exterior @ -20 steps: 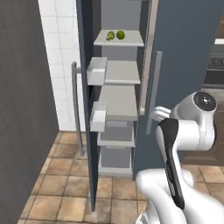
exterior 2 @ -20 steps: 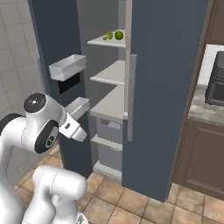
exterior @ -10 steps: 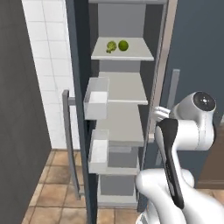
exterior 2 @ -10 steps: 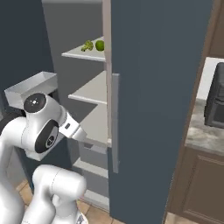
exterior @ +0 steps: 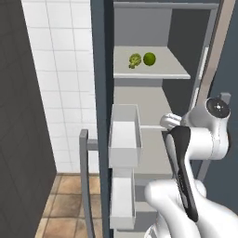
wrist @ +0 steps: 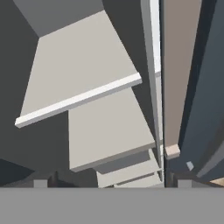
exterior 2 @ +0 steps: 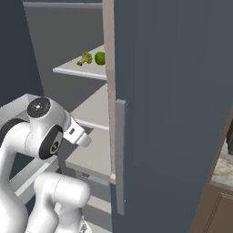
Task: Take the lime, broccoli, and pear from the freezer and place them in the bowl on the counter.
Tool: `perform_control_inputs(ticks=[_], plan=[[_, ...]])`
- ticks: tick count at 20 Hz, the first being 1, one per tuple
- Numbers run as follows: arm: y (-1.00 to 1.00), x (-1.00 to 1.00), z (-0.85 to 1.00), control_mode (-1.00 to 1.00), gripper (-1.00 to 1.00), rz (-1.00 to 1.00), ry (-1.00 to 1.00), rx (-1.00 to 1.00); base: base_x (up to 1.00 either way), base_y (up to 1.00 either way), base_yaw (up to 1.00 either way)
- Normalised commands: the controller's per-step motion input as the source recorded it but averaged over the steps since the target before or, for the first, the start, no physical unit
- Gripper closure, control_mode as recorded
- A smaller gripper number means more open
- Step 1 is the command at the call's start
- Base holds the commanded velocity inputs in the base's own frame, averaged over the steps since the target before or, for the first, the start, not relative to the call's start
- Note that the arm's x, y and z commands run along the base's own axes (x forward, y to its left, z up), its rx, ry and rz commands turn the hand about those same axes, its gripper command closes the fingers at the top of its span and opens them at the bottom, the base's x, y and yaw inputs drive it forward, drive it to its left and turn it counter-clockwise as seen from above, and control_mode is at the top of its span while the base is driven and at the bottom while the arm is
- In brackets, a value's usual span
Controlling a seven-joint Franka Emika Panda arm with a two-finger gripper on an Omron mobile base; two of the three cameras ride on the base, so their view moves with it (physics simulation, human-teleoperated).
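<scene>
- the freezer [exterior: 104, 93] stands open, its grey inside showing stacked pale shelves and white pull-out drawers [exterior: 124, 135].
- the broccoli [exterior: 135, 60] and the lime [exterior: 149, 58] sit side by side on an upper shelf [exterior: 158, 72], the broccoli to the left, the two just beside each other; from the right base view the same pair shows as broccoli [exterior 2: 84, 58] and lime [exterior 2: 100, 58] near the shelf's front.
- the grey bar handle [exterior: 84, 181] stands at the lower left of the left base view, on the open door's edge.
- the arm rises in front of the lower shelves, well below the shelf with the fruit; its hand end points toward the freezer's interior.
- the hand view looks down over two bare shelves [wrist: 83, 74] with the freezer's door edge [wrist: 153, 65] running along their right side.
- gripper [wrist: 109, 181]: its tips barely peek up at the bottom edge, so i cannot tell whether it is released or clenched; nothing shows between them.
</scene>
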Motion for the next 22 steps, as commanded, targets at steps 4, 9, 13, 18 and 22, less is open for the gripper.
perform_control_inputs(ticks=[4,9,13,18,22], plan=[[0.00,0.00,0.00,1.00,-1.00,0.00,0.00,0.00,0.37,0.36,0.00],[0.00,0.00,0.00,1.00,-1.00,0.00,0.00,0.00,0.39,0.00,0.00],[0.00,0.00,0.00,1.00,-1.00,0.00,0.00,0.00,0.97,0.00,-0.03],[0.00,0.00,0.11,-1.00,-1.00,0.00,0.00,0.00,0.63,0.00,-0.02],[0.02,-0.09,0.95,-1.00,-1.00,0.00,-0.11,-0.02,0.00,0.00,0.00]])
